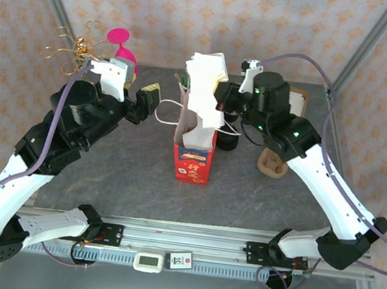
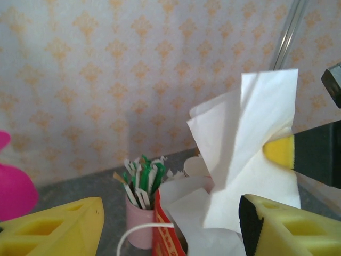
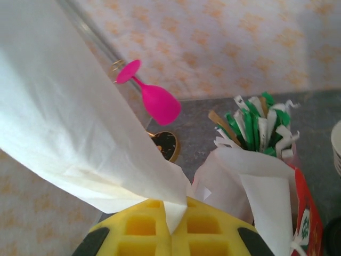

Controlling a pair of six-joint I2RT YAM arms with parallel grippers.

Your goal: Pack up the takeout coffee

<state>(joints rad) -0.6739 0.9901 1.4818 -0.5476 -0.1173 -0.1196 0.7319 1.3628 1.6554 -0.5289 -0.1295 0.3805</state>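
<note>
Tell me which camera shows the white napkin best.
Top view: the whole napkin shows above the red bag, pinched by the right gripper. Left wrist shows its upper part; right wrist crops it close up.

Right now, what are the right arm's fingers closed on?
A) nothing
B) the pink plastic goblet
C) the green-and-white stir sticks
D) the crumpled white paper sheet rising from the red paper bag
D: in the right wrist view the crumpled white paper sheet runs down into the pinch of the right arm's yellow fingers, above the red paper bag.
</note>
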